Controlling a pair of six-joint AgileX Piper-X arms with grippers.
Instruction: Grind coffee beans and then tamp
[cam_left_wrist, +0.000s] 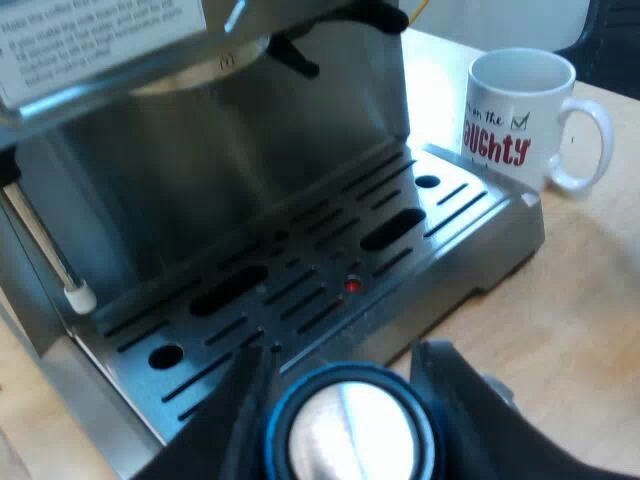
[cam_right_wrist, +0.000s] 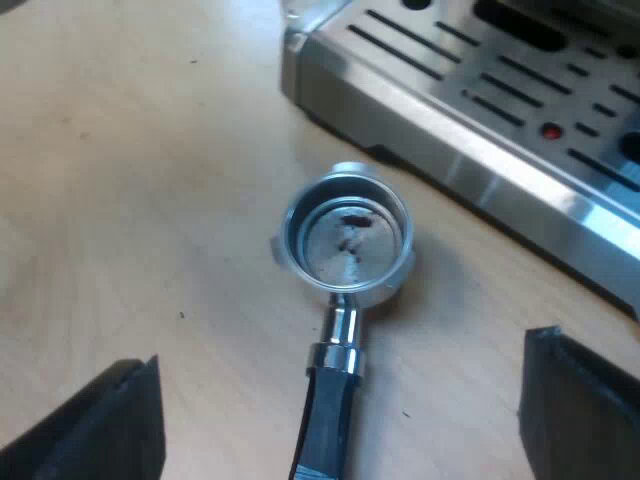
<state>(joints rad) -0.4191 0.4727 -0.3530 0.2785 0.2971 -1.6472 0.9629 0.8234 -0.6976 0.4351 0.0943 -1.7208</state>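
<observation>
My left gripper (cam_left_wrist: 345, 375) is shut on the blue tamper (cam_left_wrist: 350, 428), its round metal face turned toward the camera, held just off the espresso machine's drip tray (cam_left_wrist: 300, 280). A white mug (cam_left_wrist: 520, 115) with red lettering stands on the wooden table beside the machine's corner. The metal holder (cam_right_wrist: 347, 240) lies loose on the table close to the drip tray's edge (cam_right_wrist: 480, 140), its basket facing up and its dark handle (cam_right_wrist: 325, 420) running toward my right gripper (cam_right_wrist: 340, 410). That gripper is open, its fingers (cam_right_wrist: 100, 420) wide apart on either side of the handle.
The machine's steam wand (cam_left_wrist: 55, 265) hangs at one side over the tray. A spout and a dark lever (cam_left_wrist: 295, 55) sit under the machine's head. Bare wooden table (cam_right_wrist: 120, 180) surrounds the holder.
</observation>
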